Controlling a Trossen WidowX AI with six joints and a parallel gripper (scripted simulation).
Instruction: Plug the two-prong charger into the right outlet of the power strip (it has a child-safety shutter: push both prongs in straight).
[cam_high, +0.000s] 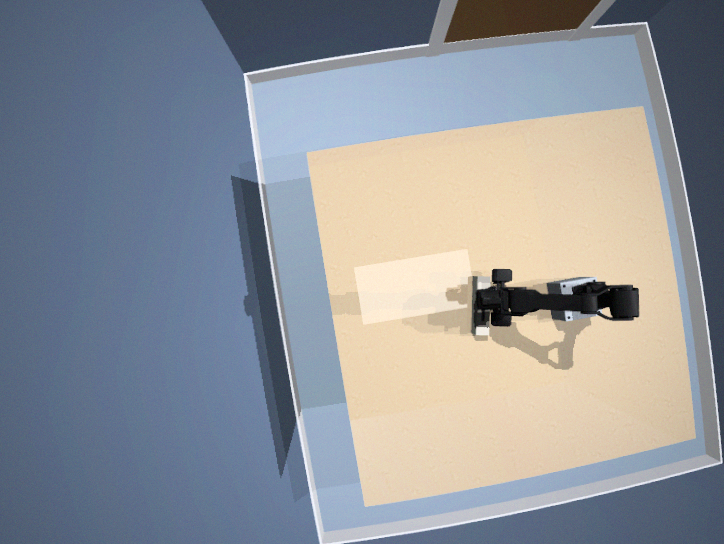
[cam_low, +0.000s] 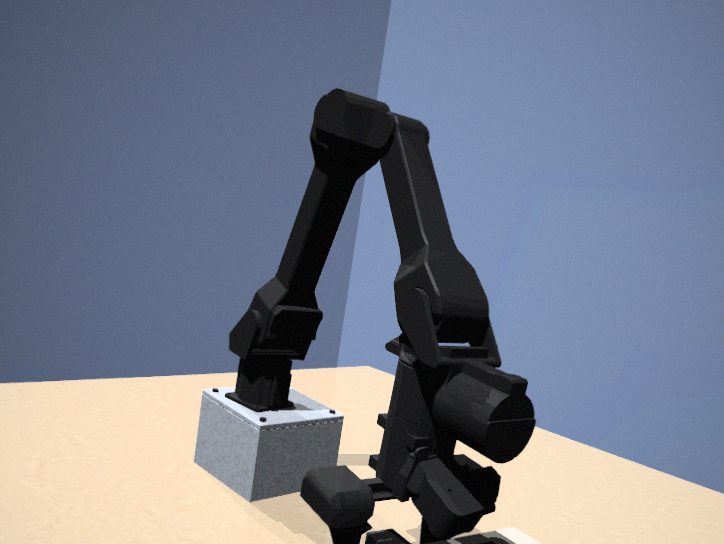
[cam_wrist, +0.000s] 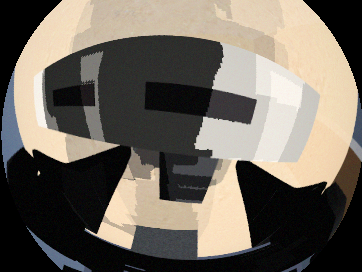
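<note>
The power strip (cam_wrist: 280, 122) (cam_high: 481, 331) is a pale bar, largely in dark shadow, lying across the wrist view, with two dark rectangular recesses in its upper face. The charger (cam_wrist: 186, 185) is a small dark block at the strip's near side, below the larger recess in the wrist view; it appears to meet the strip's edge. Its prongs are hidden, and I cannot tell how deep they sit. My gripper (cam_wrist: 184, 156) (cam_high: 501, 297) is open, with one finger on each side of the charger and visible gaps between. In the exterior view the fingertips are cut off at the bottom.
The grey base block (cam_low: 295, 462) (cam_wrist: 165, 242) carries the arm and stands on the tan table (cam_high: 497, 204) (cam_low: 87, 467). A pale rectangle (cam_high: 397, 280) lies beyond the strip. A raised pale border (cam_high: 468, 517) surrounds the area.
</note>
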